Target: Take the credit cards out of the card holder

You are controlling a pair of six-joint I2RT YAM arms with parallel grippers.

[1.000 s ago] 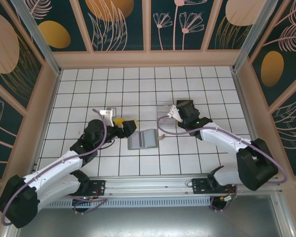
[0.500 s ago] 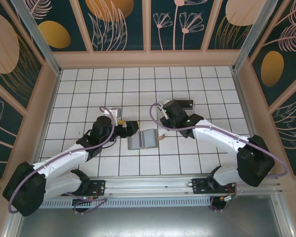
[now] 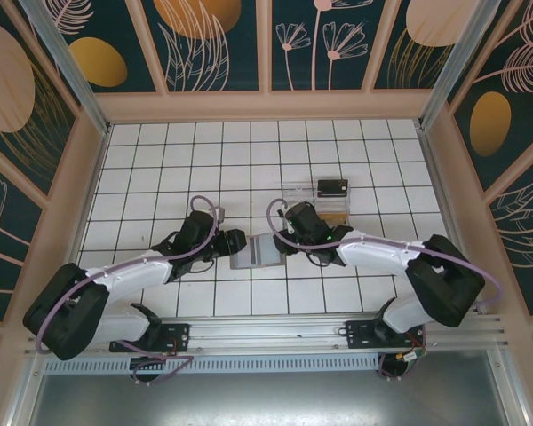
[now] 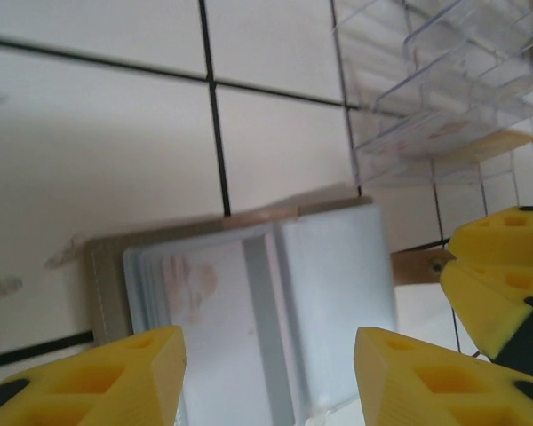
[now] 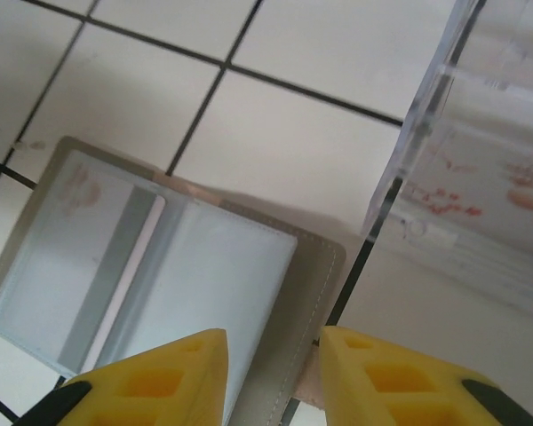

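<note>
Left gripper point(image 4: 266, 382) spread, right gripper point(image 5: 271, 373) narrowly apart — both over the flat grey bifold card holder point(image 3: 259, 251) mid-frame; closing may pinch cover, not the striped plastic credit card point(image 5: 80, 266) — dragging it.

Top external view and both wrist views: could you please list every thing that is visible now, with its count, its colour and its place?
table: one, white tiles, under everything.
card holder: one, grey outside, blue-grey inside, lying open between the grippers.
strap tab: one, tan, on the holder's edge nearest the right gripper.
striped card: one, pale with a grey stripe, in one holder panel.
clear tray: one, transparent, behind the holder.
dark card: one, black, on the tray.
tan card: one, tan-gold, in the tray.
left gripper: one, yellow fingers, jaws wide over the holder.
right gripper: one, yellow fingers, jaws narrow at the tab edge, grip unclear.
</note>
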